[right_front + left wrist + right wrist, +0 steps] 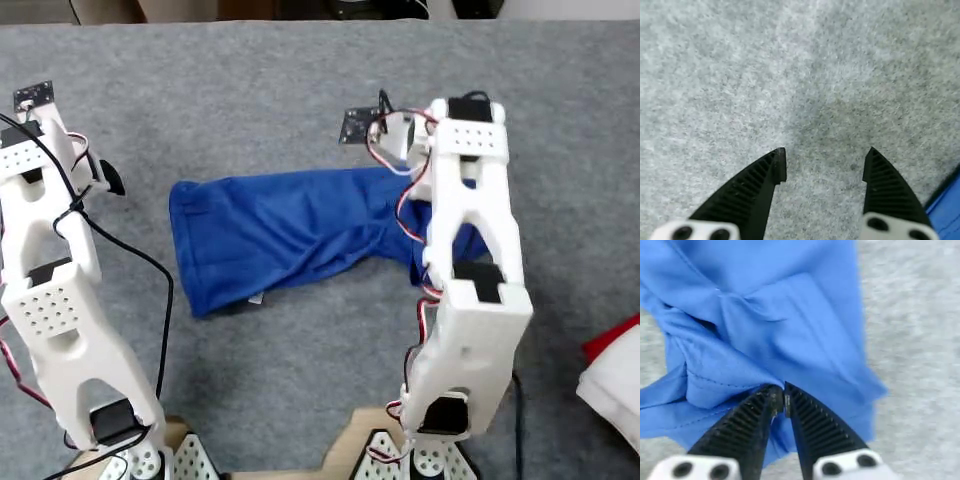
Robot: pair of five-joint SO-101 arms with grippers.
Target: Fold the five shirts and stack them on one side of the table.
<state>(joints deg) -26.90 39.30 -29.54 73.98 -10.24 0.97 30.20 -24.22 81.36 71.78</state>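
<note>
The right hand point(784, 393) pinches a rumpled, creased blue shirt point(270, 235).

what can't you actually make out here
High view: the right arm covers the right end of the blue shirt, so its shape there is hidden.
High view: red cloth and white cloth are cut off by the right edge; whether they're folded shirts is unclear.
Right wrist view: how much fabric the shut fingers pinch is hidden.

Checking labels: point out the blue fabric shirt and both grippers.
blue fabric shirt point(280, 235), high view, middle of cloth.
left gripper point(826, 162), left wrist view, midway between fingertips.
right gripper point(784, 394), right wrist view, between fingertips.
</note>
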